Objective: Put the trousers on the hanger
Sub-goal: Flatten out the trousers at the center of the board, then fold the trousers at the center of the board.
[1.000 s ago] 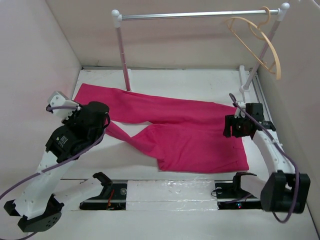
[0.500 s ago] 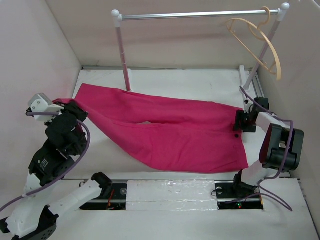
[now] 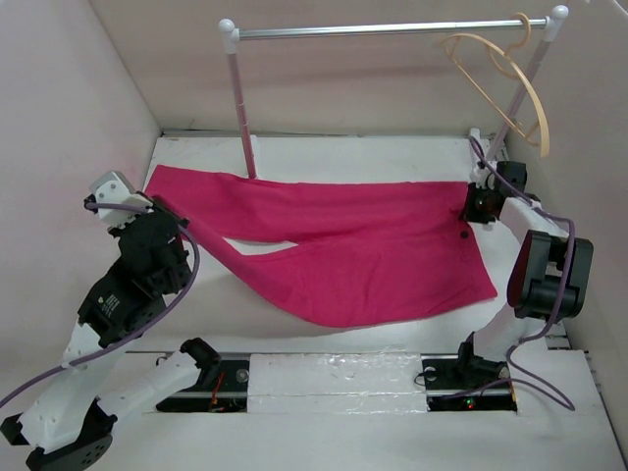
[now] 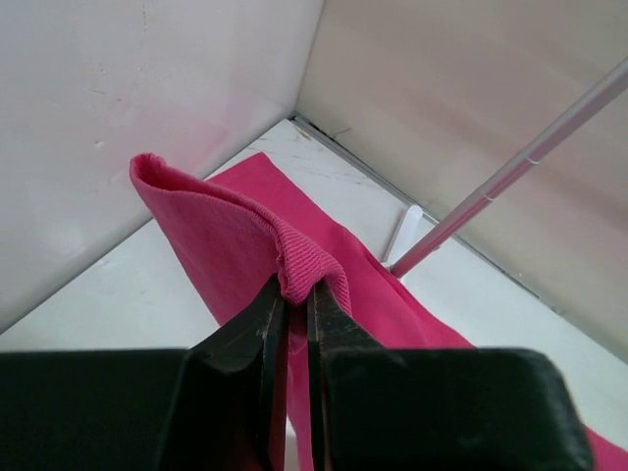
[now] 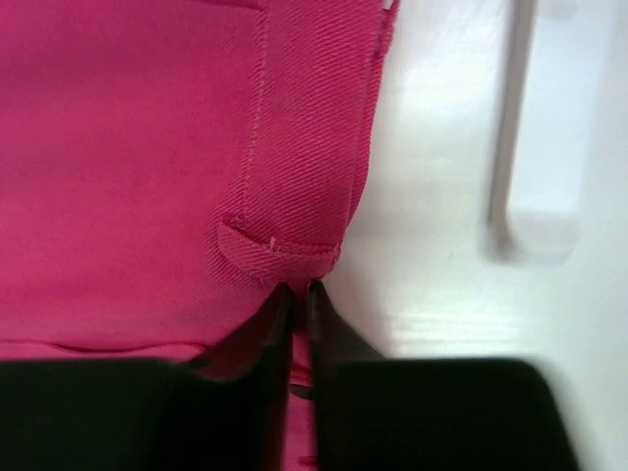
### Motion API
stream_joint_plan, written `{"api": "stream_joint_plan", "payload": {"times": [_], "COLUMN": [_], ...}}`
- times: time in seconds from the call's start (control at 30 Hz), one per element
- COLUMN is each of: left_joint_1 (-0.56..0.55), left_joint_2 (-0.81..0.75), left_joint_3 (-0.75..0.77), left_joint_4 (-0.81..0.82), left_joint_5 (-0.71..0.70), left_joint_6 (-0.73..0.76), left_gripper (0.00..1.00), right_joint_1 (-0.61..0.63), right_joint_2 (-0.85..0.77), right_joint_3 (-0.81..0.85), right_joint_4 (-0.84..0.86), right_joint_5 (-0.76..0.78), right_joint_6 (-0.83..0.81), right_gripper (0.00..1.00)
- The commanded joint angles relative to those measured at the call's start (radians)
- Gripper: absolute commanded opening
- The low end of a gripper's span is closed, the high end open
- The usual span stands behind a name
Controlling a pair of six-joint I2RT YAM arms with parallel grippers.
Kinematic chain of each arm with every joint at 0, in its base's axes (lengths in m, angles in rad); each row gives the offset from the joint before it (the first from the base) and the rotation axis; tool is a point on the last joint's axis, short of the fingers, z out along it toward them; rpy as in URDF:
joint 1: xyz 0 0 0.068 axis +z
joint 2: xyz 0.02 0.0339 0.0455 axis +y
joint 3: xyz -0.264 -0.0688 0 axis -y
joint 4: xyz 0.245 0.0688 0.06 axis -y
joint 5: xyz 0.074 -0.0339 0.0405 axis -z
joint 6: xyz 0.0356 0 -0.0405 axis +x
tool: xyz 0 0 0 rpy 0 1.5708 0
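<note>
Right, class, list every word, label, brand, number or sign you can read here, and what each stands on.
Nothing is readable.
White marks on the left arm's black casing, top view: too small to read.
The trousers, hanger and rail show no lettering.

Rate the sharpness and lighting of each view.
Top view: even light, sharp across the trousers. Left wrist: fold crisp, left claw dark and soft. Right wrist: weave readable, right claw and white bar blurred.
</note>
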Motion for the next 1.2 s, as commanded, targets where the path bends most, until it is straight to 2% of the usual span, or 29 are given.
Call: {"api": "stream_joint_plan", "payload": {"times": [0.0,0.1,0.17,0.23,0.27,0.33,0.37,0.43,0.5,0.57,0.73,0.8,1.0,1.03,1.17], "left_joint_1": [0.005,0.005,0.005,0.005,0.005,0.005,0.005,0.005,0.005,0.005,0.005,0.005,0.005,0.005,0.005], "left_joint_2": [0.006,-0.009,-0.017,-0.029,-0.033,-0.050,-0.055,-0.069,-0.089,-0.104,-0.165,-0.184,-0.214,-0.214,-0.218], "left_joint_3": [0.056,0.062,0.056,0.043,0.036,0.018,0.013,0.003,-0.005,-0.025,-0.066,-0.070,-0.088,-0.099,-0.117], "left_joint_4": [-0.057,-0.098,-0.120,-0.147,-0.150,-0.149,-0.144,-0.132,-0.123,-0.106,-0.071,-0.066,-0.020,-0.008,-0.003], "left_joint_5": [-0.038,-0.037,-0.022,-0.017,-0.006,0.003,0.012,0.020,0.047,0.077,0.145,0.152,0.138,0.124,0.097], "left_joint_6": [-0.047,-0.052,-0.060,-0.081,-0.087,-0.083,-0.080,-0.072,-0.066,-0.067,-0.068,-0.060,0.020,0.046,0.048], "left_gripper": [0.00,0.00,0.00,0.00,0.00,0.00,0.00,0.00,0.00,0.00,0.00,0.00,0.00,0.00,0.00], "right_joint_1": [-0.001,-0.001,0.008,0.008,0.008,-0.024,-0.061,-0.101,-0.160,-0.194,-0.295,-0.309,-0.309,-0.309,-0.309], "right_joint_2": [0.011,-0.002,-0.071,-0.161,-0.262,-0.367,-0.471,-0.574,-0.707,-0.769,-0.652,-0.622,-0.503,-0.486,-0.484], "right_joint_3": [0.106,0.154,0.134,0.018,-0.028,-0.173,-0.220,-0.361,-0.443,-0.503,-0.534,-0.557,-0.573,-0.592,-0.616], "right_joint_4": [0.047,-0.032,-0.100,-0.116,-0.123,-0.154,-0.163,-0.197,-0.209,-0.247,-0.238,-0.203,-0.073,-0.001,0.073], "right_joint_5": [0.063,0.070,0.038,0.037,0.051,0.059,0.045,0.043,0.030,0.055,0.039,0.025,-0.012,-0.027,-0.053], "right_joint_6": [-0.014,-0.039,-0.054,-0.056,-0.056,-0.045,-0.024,0.007,0.050,0.075,0.076,0.133,0.216,0.254,0.283], "right_gripper": [0.26,0.54,0.56,0.57,0.57,0.57,0.56,0.51,0.49,0.49,0.49,0.50,0.52,0.51,0.50]}}
